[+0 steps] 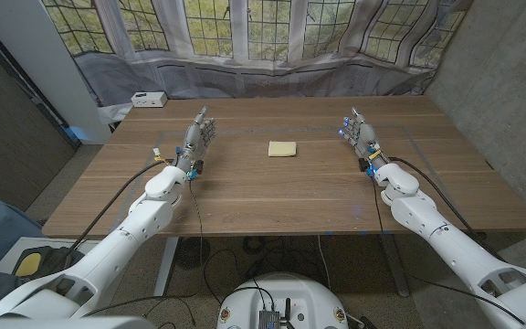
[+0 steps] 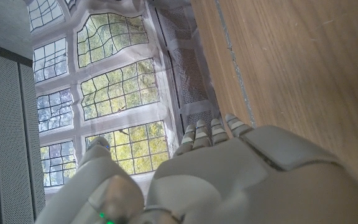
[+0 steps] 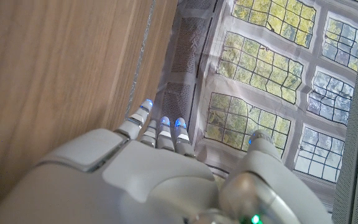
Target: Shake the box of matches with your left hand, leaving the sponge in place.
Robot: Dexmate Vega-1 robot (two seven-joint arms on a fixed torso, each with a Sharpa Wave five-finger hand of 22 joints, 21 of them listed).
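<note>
Arms: the left arm (image 1: 142, 217) and right arm (image 1: 432, 219), white with black cable along each, enter from the near corners and reach over the table (image 1: 290, 196) toward the sponge's level.

Left hand (image 1: 199, 137): to the left of the sponge (image 1: 282, 149), well apart from it and about level with it. It stands on edge over the wood with its fingers stretched up and away from the robot. It holds nothing, and its fingers are straight rather than curled. In the left wrist view the left hand (image 2: 229, 180) shows its palm side, with the fingers lying side by side toward the table's far edge and the thumb set off from them.

Right hand (image 1: 362, 135): to the right of the sponge, well apart and about level with it. It is also on edge with straight fingers and nothing in its grasp, and blue lights show at the tips. The right wrist view gives the same pose for the right hand (image 3: 123, 180), thumb apart from the rest.

Sponge: a pale yellow flat rectangle lying on the table between the two hands, touched by neither.

White box (image 1: 148, 99): small, beyond the sponge and far to its left, at the table's far left corner. I cannot tell what it is, nor whether it rests on the table.

Backdrop (image 1: 245, 32): a cloth printed with leaded windows, hanging beyond the sponge behind the table's far edge.
</note>
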